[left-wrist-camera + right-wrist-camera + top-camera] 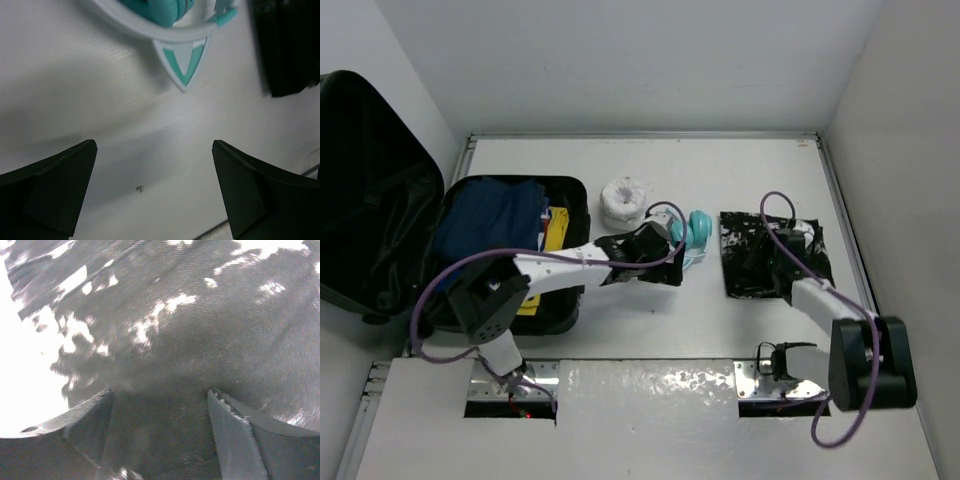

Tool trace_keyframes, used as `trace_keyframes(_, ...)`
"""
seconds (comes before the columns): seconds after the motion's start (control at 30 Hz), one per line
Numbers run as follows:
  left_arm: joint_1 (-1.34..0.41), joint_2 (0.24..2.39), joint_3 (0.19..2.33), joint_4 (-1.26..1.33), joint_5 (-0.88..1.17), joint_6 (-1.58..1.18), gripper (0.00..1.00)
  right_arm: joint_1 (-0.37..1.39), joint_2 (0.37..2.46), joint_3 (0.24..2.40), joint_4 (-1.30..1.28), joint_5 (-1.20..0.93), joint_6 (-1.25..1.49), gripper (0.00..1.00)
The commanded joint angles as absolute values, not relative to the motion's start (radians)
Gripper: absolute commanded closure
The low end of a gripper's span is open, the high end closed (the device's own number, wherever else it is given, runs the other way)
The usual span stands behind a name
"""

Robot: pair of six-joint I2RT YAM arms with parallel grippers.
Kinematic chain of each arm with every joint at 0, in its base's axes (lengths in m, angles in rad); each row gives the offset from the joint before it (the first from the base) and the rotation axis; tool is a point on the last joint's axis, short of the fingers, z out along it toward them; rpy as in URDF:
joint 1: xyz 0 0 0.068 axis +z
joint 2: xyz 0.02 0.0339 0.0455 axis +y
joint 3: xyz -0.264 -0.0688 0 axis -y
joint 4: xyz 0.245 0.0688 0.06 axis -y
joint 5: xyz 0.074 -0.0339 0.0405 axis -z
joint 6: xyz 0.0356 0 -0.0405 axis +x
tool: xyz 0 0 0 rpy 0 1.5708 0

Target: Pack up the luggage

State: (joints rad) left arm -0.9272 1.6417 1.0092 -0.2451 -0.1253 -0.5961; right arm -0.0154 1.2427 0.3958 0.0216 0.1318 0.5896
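The luggage point(370, 190) lies open at the far left, its lid leaning on the wall, with a navy garment point(490, 215) and something yellow point(556, 230) in its tray. Teal and white headphones point(698, 232) point(165, 12) lie mid-table. My left gripper point(665, 250) point(154, 145) hovers open just short of them, over bare table. A black cloth with white speckles point(750, 265) point(200, 330) lies flat to the right. My right gripper point(788, 245) point(160, 392) presses down on it, jaws apart with fabric lying between the fingers.
A rolled white cloth point(623, 203) sits behind the headphones, beside the suitcase. White walls close in the table at the back and on both sides. The black cloth's edge point(290, 45) shows at the right of the left wrist view.
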Motion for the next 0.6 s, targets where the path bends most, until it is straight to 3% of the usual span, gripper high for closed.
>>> trace_keyframes(0.0, -0.914, 1.741, 1.133, -0.207, -0.164, -0.558, 0.01, 0.087, 1.158, 0.252, 0.021, 0.113, 0.814, 0.29)
trace_keyframes(0.3, -0.805, 2.075, 1.440, -0.248, -0.092, -0.517, 0.05, 0.281, 0.737, 0.100, -0.093, 0.336, 1.031, 0.31)
trace_keyframes(0.53, -0.726, 2.302, 1.764, -0.327, -0.014, -0.466, 0.05, 0.284, 0.827, 0.141, -0.046, 0.207, 0.980, 0.30)
trace_keyframes(0.57, -0.713, 2.331, 1.889, -0.360, -0.005, -0.453, 0.05, 0.284, 0.845, 0.138, -0.017, 0.183, 0.991, 0.30)
